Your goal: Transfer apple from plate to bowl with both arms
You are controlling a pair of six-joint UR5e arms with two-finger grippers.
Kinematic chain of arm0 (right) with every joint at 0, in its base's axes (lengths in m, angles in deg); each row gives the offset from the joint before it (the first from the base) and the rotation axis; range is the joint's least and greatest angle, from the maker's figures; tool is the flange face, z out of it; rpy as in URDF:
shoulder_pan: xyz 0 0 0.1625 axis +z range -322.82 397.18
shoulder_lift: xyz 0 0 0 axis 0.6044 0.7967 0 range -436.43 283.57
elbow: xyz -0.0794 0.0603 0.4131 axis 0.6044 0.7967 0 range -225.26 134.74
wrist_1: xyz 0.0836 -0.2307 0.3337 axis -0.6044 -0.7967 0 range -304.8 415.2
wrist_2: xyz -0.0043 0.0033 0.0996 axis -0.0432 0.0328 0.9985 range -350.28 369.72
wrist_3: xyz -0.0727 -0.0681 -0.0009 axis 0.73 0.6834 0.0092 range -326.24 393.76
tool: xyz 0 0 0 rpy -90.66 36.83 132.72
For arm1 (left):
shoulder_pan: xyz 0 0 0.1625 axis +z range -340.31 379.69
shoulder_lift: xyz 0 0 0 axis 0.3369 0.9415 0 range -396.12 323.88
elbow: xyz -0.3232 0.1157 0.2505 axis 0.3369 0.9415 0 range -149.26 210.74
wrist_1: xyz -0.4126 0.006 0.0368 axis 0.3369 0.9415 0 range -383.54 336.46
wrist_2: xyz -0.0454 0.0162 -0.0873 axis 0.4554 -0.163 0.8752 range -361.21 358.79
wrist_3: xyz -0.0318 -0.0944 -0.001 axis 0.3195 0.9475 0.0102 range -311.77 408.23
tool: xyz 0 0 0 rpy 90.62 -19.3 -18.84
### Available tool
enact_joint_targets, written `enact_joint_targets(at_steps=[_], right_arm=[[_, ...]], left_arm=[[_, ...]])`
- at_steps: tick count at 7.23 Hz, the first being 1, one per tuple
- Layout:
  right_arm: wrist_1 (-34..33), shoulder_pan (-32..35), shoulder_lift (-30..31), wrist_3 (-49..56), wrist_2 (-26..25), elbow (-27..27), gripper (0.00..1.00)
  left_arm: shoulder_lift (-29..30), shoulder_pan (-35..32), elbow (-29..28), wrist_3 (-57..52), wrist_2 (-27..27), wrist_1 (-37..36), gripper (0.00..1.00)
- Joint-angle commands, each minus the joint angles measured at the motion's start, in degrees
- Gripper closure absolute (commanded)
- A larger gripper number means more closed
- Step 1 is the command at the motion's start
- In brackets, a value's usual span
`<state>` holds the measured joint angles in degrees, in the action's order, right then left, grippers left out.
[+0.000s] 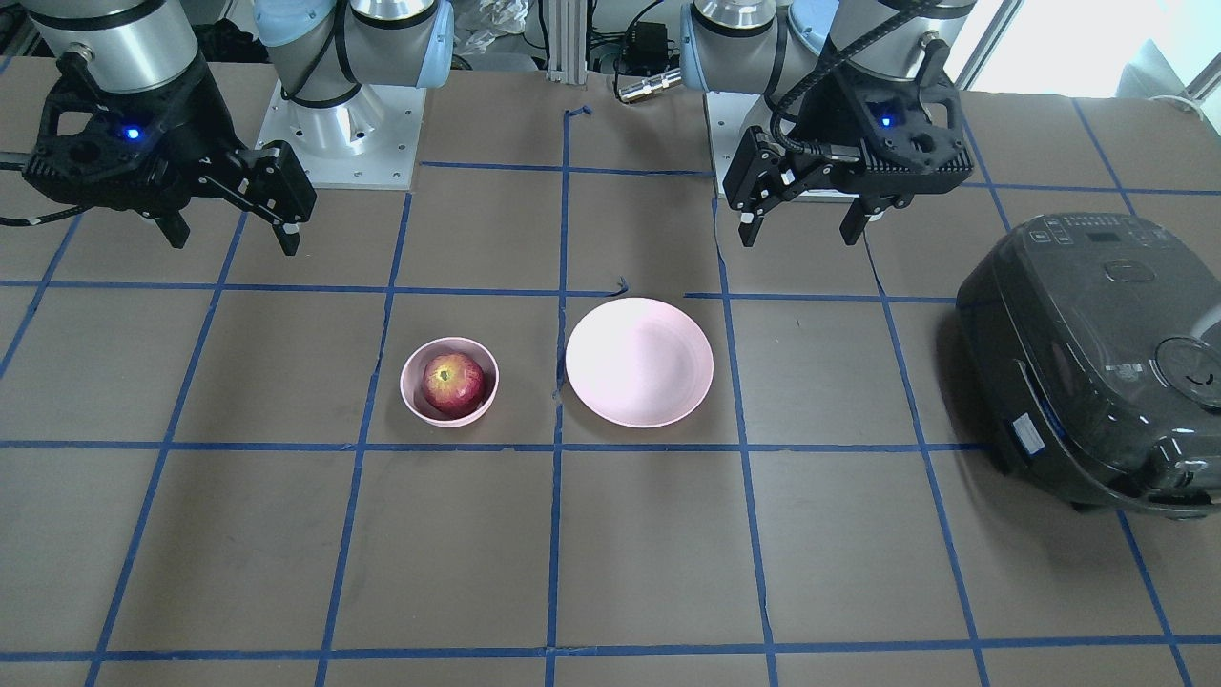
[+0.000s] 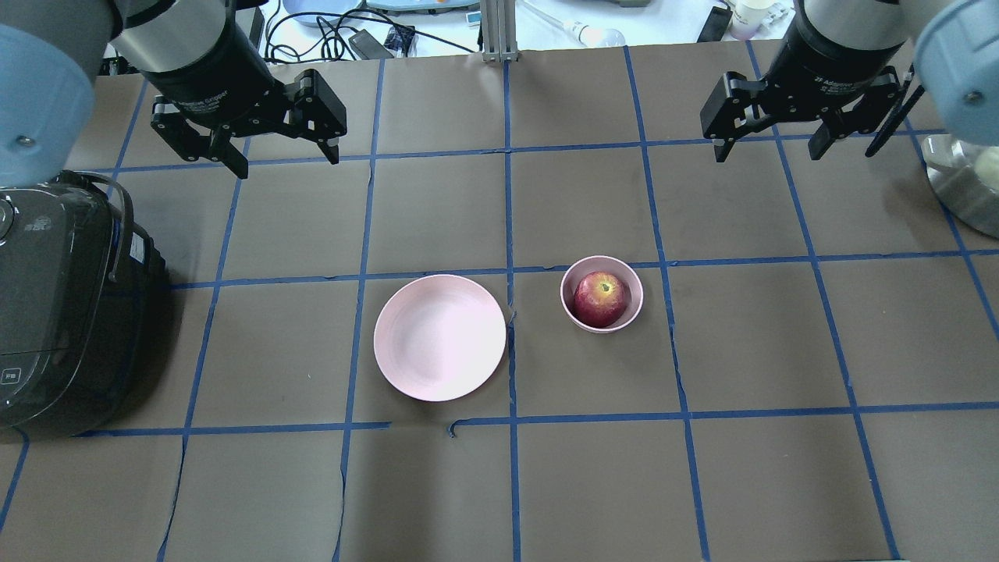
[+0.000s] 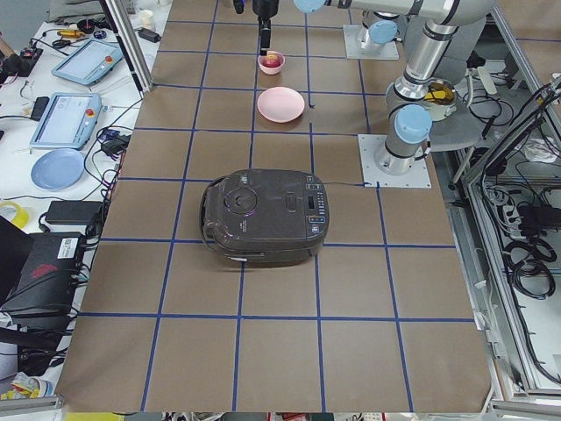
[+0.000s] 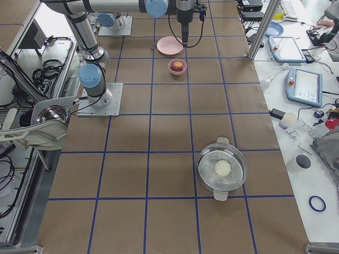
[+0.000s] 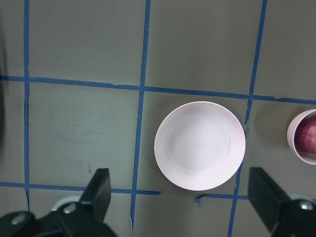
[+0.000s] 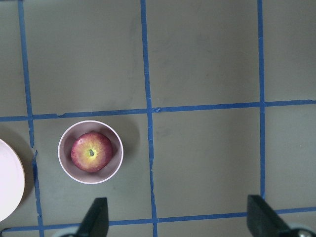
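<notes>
The dark red apple (image 2: 600, 298) sits inside the small pink bowl (image 2: 578, 275), stem dimple up; it also shows in the front view (image 1: 453, 382) and the right wrist view (image 6: 91, 151). The wide pink plate (image 2: 439, 336) lies bare just beside the bowl, also in the left wrist view (image 5: 200, 145). My left gripper (image 2: 281, 156) is open and empty, high above the table, far behind the plate. My right gripper (image 2: 766, 148) is open and empty, high and off to the bowl's far right. Both grippers also show in the front view, the left (image 1: 804, 229) and the right (image 1: 232, 239).
A large dark rice cooker (image 2: 55, 304) stands at the table's left end. A steel pot (image 2: 964, 183) with a pale round thing in it sits at the right end. Blue tape lines grid the brown table top (image 2: 507, 484).
</notes>
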<state>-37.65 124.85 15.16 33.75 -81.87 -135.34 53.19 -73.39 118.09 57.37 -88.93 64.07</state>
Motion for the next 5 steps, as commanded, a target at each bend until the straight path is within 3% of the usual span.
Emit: enact_joint_targets(at_steps=[1,5], right_arm=[[0.1,0.0,0.3,0.4,-0.2,0.0,0.0],[0.0,0.0,0.3,0.4,-0.1,-0.1,0.0]], left_arm=[[0.0,-0.1,0.0,0.1,0.0,0.0,0.0],[-0.2,-0.1,0.4,0.0,0.0,0.0,0.0]])
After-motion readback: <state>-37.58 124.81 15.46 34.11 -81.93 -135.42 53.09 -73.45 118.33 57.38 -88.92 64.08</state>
